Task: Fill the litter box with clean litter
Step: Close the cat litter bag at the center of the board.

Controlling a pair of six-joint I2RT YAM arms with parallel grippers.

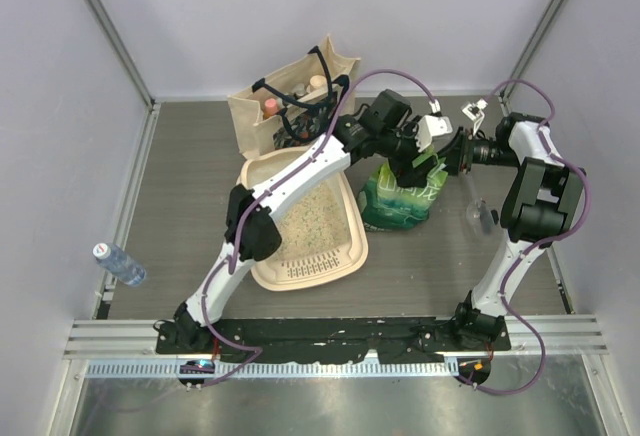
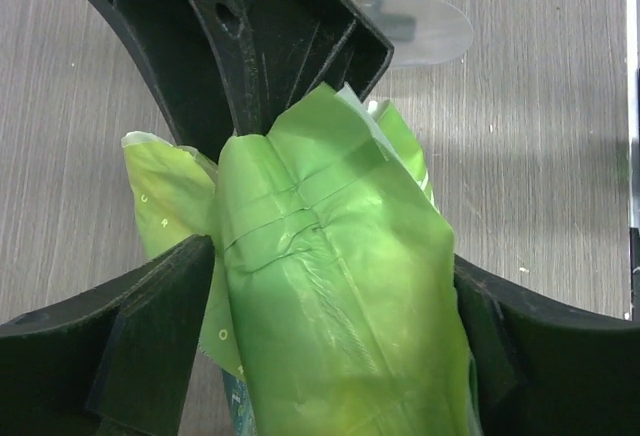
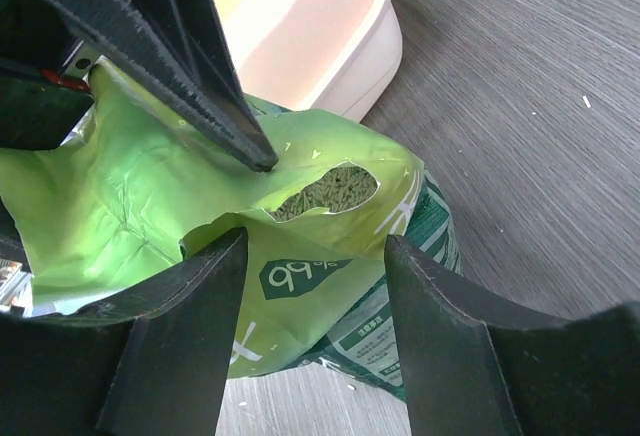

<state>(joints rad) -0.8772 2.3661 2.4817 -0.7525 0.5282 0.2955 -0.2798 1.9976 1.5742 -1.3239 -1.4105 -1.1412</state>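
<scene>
The cream litter box [image 1: 358, 246] lies left of centre and holds a layer of pale speckled litter [image 1: 310, 218]. Its corner shows in the right wrist view [image 3: 330, 46]. A green bag with white characters [image 1: 400, 199] stands just right of the box. My left gripper [image 1: 418, 164] reaches over the box and is closing on the bag's crumpled top [image 2: 340, 286], which fills the gap between its fingers [image 2: 150, 326]. My right gripper [image 1: 452, 156] is part open, with the bag between its jaws. Greenish pellets [image 3: 325, 191] show through a hole in the bag.
A beige canvas tote bag [image 1: 290, 96] with bottles stands behind the box. A water bottle [image 1: 120, 264] lies at the far left. A small clear plastic piece [image 1: 482, 214] lies right of the green bag and shows in the left wrist view [image 2: 425, 31]. Grey walls enclose the table.
</scene>
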